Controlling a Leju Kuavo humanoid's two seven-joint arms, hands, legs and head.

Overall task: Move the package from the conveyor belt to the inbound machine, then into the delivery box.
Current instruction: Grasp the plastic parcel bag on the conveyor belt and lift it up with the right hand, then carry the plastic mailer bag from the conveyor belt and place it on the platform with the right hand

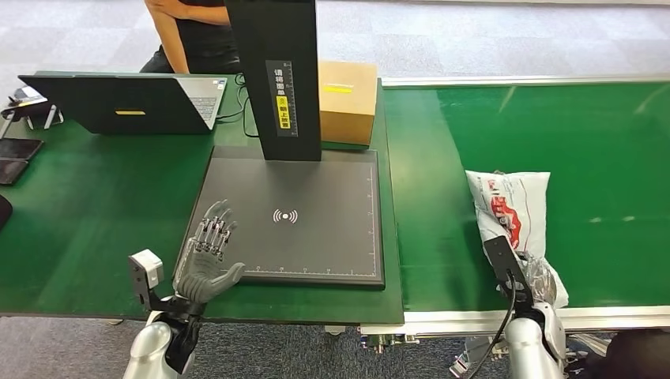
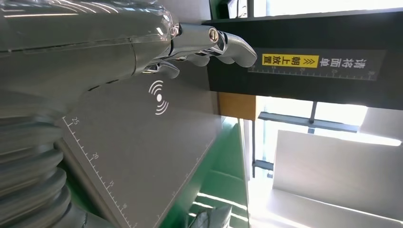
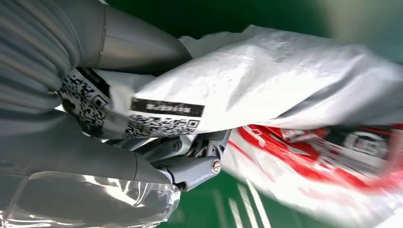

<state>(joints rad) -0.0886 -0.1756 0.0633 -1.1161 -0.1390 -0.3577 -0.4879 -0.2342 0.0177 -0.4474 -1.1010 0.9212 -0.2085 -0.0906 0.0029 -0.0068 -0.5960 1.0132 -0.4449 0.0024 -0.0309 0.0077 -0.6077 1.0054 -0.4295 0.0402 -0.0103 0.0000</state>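
- In the head view the package (image 1: 512,212), a white plastic mailer with red print, is held up over the green conveyor belt (image 1: 600,158) at the lower right of the frame, its near end reaching the belt's front edge.
- The right robot hand (image 1: 536,286) sits at that near end in the head view, mostly hidden behind its wrist camera and clear cover, so the grip is hard to judge there.
- The right wrist view settles it: the right robot hand (image 3: 157,142) is clamped on the package (image 3: 285,95), the thumb over the crumpled film and darker fingers (image 3: 195,164) under it, with a printed barcode label bunched against the palm.
- The left robot hand (image 1: 207,260) rests at the lower left corner of the inbound machine (image 1: 300,213), a dark flat scanning plate at the frame's centre, fingers spread and holding nothing.
- The left wrist view shows the left robot hand (image 2: 142,47) above the plate's ruled edge and its white wireless mark, plus the yellow label on the machine's black upright column (image 2: 304,57).
- A brown cardboard box (image 1: 346,101) stands behind the column, top centre; its flaps look closed, and its contents cannot be seen.
- An open laptop (image 1: 126,103) sits at the upper left on the green worktop (image 1: 87,221), with a person (image 1: 190,31) seated behind it.
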